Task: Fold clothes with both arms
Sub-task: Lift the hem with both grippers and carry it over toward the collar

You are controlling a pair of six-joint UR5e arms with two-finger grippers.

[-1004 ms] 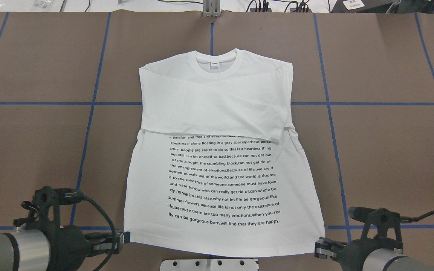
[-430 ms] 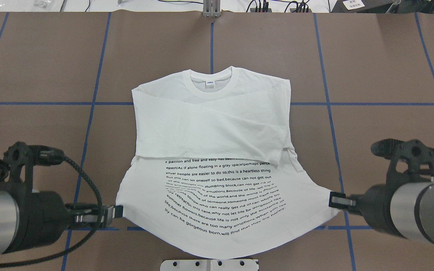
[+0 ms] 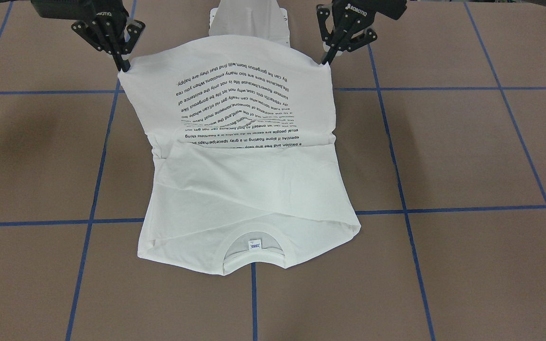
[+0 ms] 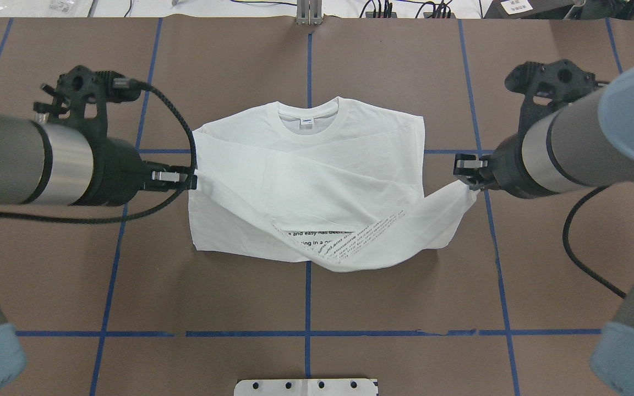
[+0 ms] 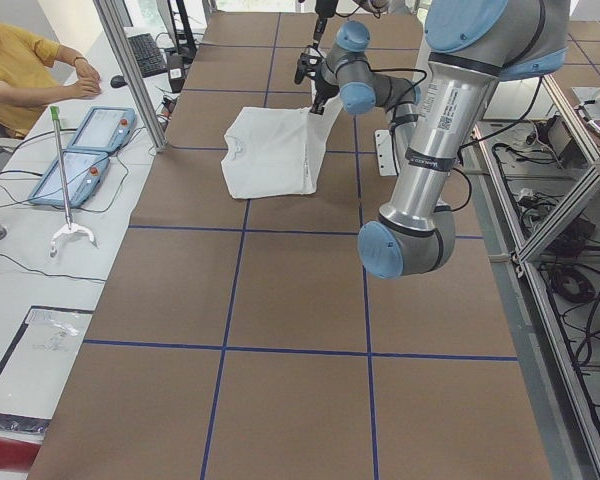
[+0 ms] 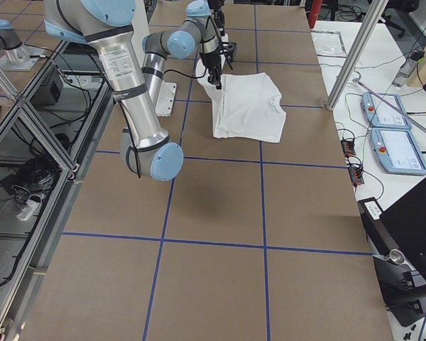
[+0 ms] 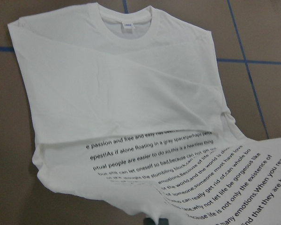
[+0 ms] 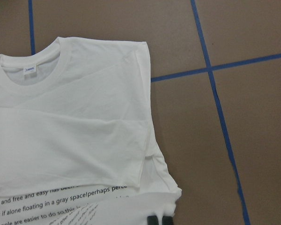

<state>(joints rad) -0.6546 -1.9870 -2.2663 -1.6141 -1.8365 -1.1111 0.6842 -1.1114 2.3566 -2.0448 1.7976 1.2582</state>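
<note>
base plate (image 4: 306, 386): white, at the middle of the table's near edge, on the robot's side.
table (image 4: 405, 297): brown top crossed by blue tape lines (image 4: 350, 333).
left arm (image 4: 47, 165): comes in over the table's near edge, with its wrist turned inward toward the shirt.
right arm (image 4: 559, 154): comes in over the near edge, facing the left one across the cloth.
left gripper (image 3: 325, 59): fingers pinched tight on the left hem corner of the white t-shirt (image 4: 311, 187), and holds it up off the table.
right gripper (image 3: 124, 65): fingers clamped on the other hem corner, at about the same height.
hem (image 3: 235, 40): strung between the two grippers and sagging in the middle; from overhead it hangs above the shirt's lower half.
text block (image 3: 240, 102): black lines on the raised panel, facing the far edge, rippled where the cloth bends.
shirt's place: middle of the table, on the centre tape line. the upper half lies flat, with the neck toward the far edge.
sleeves (image 3: 235, 189): folded across the chest, one over the other.
collar (image 4: 309, 110): ribbed and round, flat on the table, with a small neck label (image 4: 307, 119) inside it.
beyond the far edge: a white bench with two pendants (image 5: 102, 128), and a seated person (image 5: 20, 65) in a yellow top.
</note>
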